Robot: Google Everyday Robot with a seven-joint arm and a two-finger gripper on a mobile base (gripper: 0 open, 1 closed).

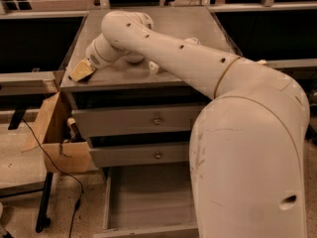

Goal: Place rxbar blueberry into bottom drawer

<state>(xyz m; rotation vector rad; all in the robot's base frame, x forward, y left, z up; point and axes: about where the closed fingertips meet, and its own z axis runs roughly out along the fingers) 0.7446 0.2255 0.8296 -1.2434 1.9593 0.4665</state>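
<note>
Camera view: sees end effector (81, 69) low at front-left corner of counter (198, 29); cannot tell whether clenched or released. Finds bottom drawer (148, 202) pulled out beneath two closed knobbed drawers (157, 120). Cannot make out rxbar blueberry anywhere around arm (188, 58).
</note>
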